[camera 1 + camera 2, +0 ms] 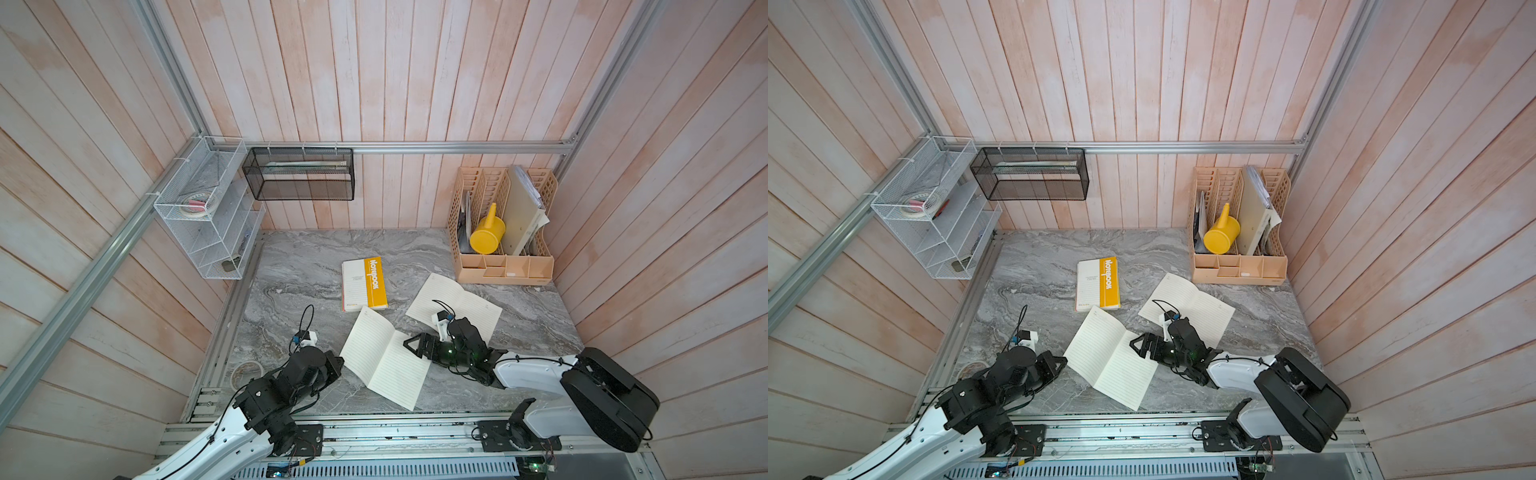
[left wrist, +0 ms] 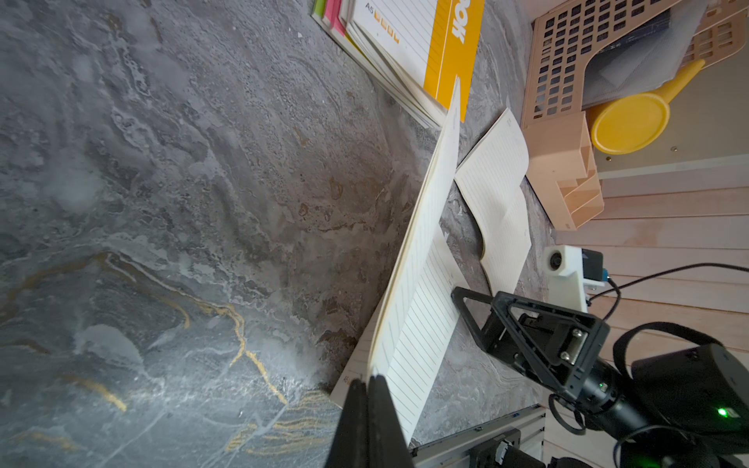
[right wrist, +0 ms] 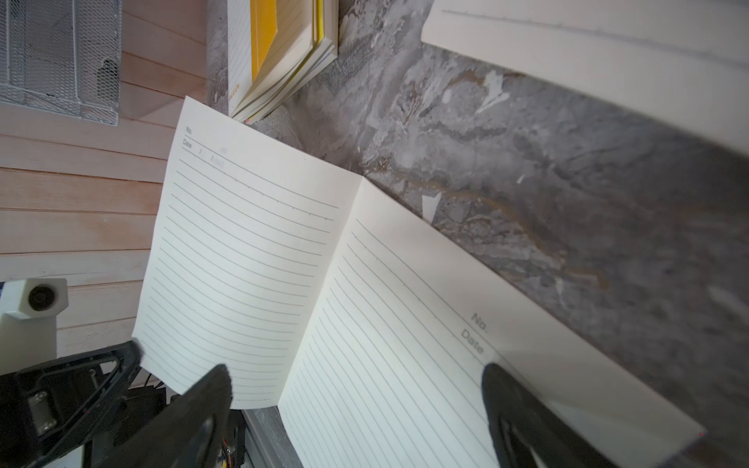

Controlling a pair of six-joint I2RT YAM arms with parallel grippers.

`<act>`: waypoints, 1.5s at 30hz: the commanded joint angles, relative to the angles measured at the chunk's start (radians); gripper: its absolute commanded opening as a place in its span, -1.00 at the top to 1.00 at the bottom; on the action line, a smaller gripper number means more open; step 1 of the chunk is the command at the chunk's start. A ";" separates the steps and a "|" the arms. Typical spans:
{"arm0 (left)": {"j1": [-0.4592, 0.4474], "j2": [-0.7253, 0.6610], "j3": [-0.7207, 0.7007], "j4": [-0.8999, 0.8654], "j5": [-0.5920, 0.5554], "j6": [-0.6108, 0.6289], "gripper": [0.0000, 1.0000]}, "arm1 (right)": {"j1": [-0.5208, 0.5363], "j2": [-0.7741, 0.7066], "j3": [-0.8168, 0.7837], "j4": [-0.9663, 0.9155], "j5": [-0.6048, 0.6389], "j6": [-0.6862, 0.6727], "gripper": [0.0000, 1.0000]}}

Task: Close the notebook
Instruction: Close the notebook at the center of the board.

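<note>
Your left gripper, near left, pinches the left page edge of the notebook and holds that page raised off the table. Your right gripper is spread wide over the right page. You have the notebook open at near centre, between the arms. A far notebook lies open to its right, and a closed stack sits beyond.

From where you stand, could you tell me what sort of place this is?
Probably a mock office desk in a robot test booth: a marble-look tabletop, a peach desk organiser holding files, a white mesh rack by the panelled wall, and an open notebook near a closed notebook.
</note>
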 commanded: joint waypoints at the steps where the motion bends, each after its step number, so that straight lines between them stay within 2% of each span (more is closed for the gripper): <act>1: 0.001 0.005 0.028 0.011 -0.003 -0.004 1.00 | 0.005 0.058 0.028 0.000 -0.002 -0.034 -0.97; 9: 0.000 0.013 0.040 0.002 -0.024 0.002 1.00 | 0.001 0.122 0.071 0.008 -0.025 -0.053 -0.97; 11: 0.001 0.016 0.038 0.010 -0.028 0.004 1.00 | 0.002 0.085 0.068 -0.009 -0.007 -0.054 -0.97; 18: -0.001 0.044 0.034 0.012 -0.058 -0.005 1.00 | 0.000 -0.073 0.145 -0.316 0.090 -0.131 -0.96; 24: 0.000 0.047 0.036 0.018 -0.078 -0.009 1.00 | -0.002 -0.131 0.137 -0.381 0.091 -0.121 -0.97; 36: 0.000 0.042 0.049 -0.004 -0.098 -0.022 1.00 | 0.000 -0.108 0.043 -0.298 0.046 -0.068 -0.96; 45: 0.000 0.048 0.039 0.022 -0.088 -0.027 1.00 | -0.001 -0.061 0.062 -0.263 0.049 -0.074 -0.97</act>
